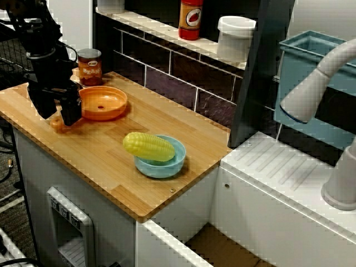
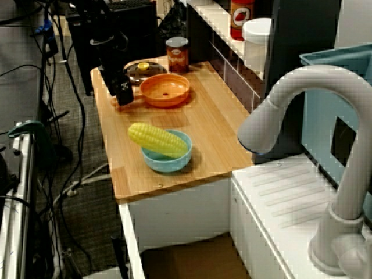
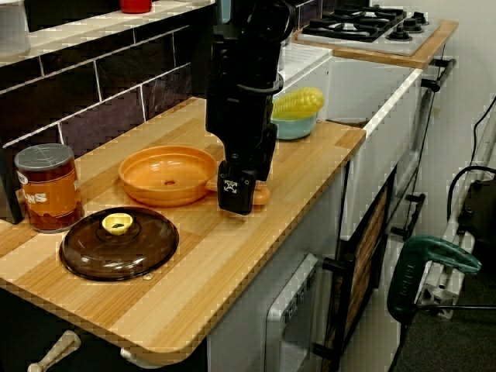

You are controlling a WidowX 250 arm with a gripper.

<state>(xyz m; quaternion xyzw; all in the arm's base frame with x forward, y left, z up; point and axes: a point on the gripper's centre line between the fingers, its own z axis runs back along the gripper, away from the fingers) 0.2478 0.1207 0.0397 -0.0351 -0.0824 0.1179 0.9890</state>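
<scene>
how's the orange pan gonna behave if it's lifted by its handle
The orange pan looks like moulded plastic, so probably stiff and light. Its short handle sticks out one side, under the gripper, so lifted there the dish end may droop. Pushed, it would likely slide easily on the counter.

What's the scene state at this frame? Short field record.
claw: down at the handle of the orange pan, a finger on either side; grip cannot be told
pan: empty, upright on the wooden counter
corn: lying across the blue bowl, apart from the pan
can: upright behind the pan
lid: brown, yellow knob, flat on the counter beside the pan
</scene>
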